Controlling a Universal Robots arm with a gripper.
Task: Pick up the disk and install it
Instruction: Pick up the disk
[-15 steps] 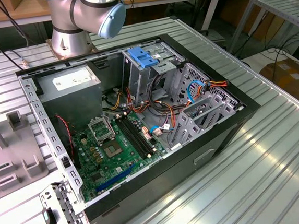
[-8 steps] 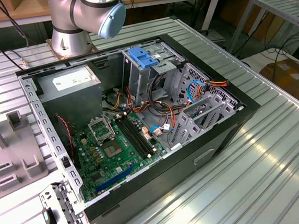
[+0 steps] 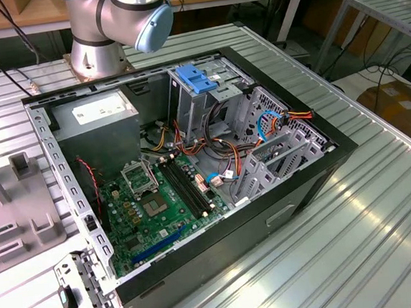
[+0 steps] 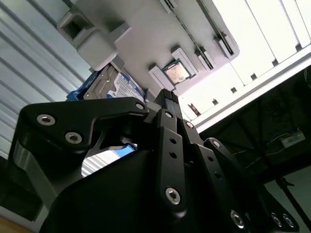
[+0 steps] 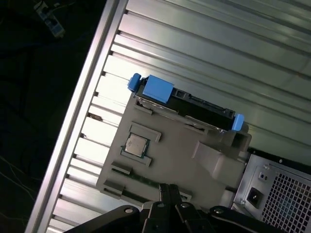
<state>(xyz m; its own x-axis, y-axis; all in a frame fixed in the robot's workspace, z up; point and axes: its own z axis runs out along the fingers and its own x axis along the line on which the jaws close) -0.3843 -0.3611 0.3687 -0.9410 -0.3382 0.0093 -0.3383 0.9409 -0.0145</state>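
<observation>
Pincer (image 5: 168,187) is being held shut, empty, over disk (image 5: 200,108); unless opened, disk can't be picked off grey holder (image 5: 170,155).

Disk (image 5: 187,104) w/ blue carrier at grey tray (image 5: 180,155) edge; CPU chip (image 5: 136,144) on tray; gripper (image 5: 170,188) by tray, fingers together.

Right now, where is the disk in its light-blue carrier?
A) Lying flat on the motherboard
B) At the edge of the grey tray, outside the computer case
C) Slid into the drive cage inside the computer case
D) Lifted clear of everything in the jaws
B: in the first wrist view the disk lies along the edge of the grey tray, beside the computer case rather than inside it.
</observation>
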